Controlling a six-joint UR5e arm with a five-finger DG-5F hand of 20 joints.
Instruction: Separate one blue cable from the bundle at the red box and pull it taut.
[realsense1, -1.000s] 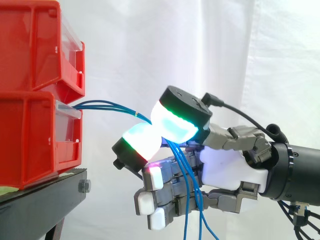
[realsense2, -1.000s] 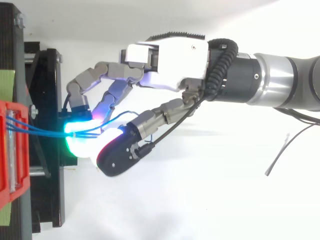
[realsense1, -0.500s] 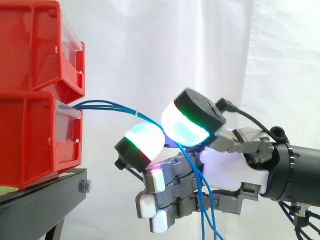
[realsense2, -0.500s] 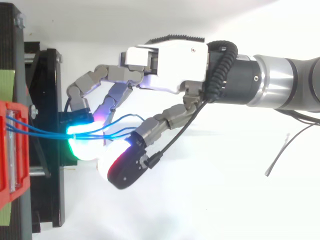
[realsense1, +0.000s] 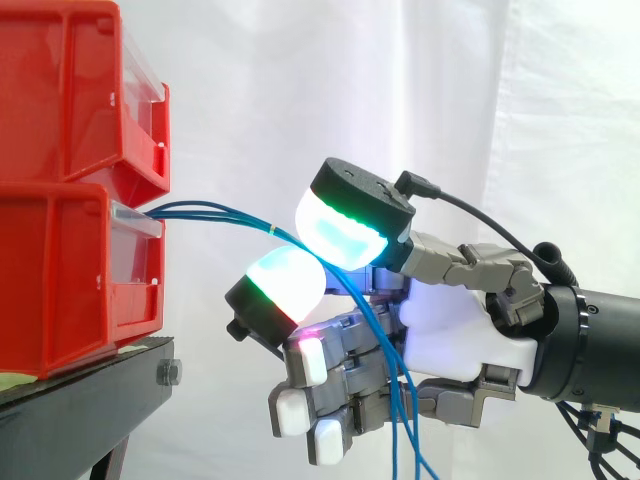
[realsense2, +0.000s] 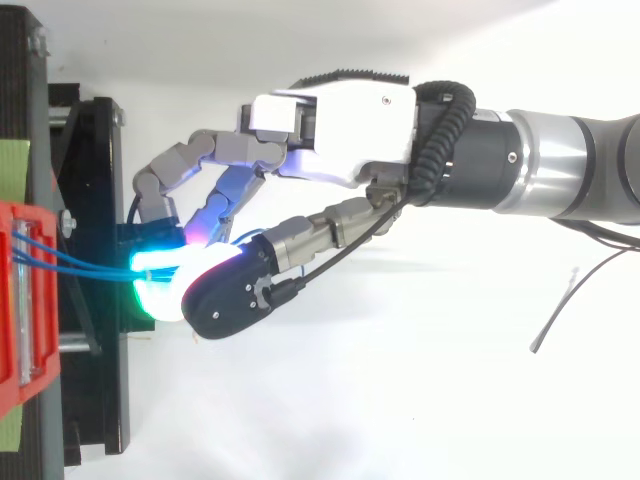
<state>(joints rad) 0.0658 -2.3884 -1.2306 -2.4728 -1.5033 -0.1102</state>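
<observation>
Since the thin blue cables (realsense1: 215, 212) at the red plastic bin (realsense1: 70, 270) look limp and slick, the white robot hand (realsense1: 455, 330) pinching them should clamp one strand mid-span.

Stacked red bins (realsense1: 70, 230) of glossy moulded plastic; black stand (realsense1: 95, 385) of matt metal. Smooth sheathing on thin blue cables (realsense1: 240, 216). Satin white plastic shell, grey metal links, translucent pads (realsense1: 340, 232) on the hand (realsense1: 455, 335). Matt, creased white cloth curtain (realsense1: 420, 90).
</observation>
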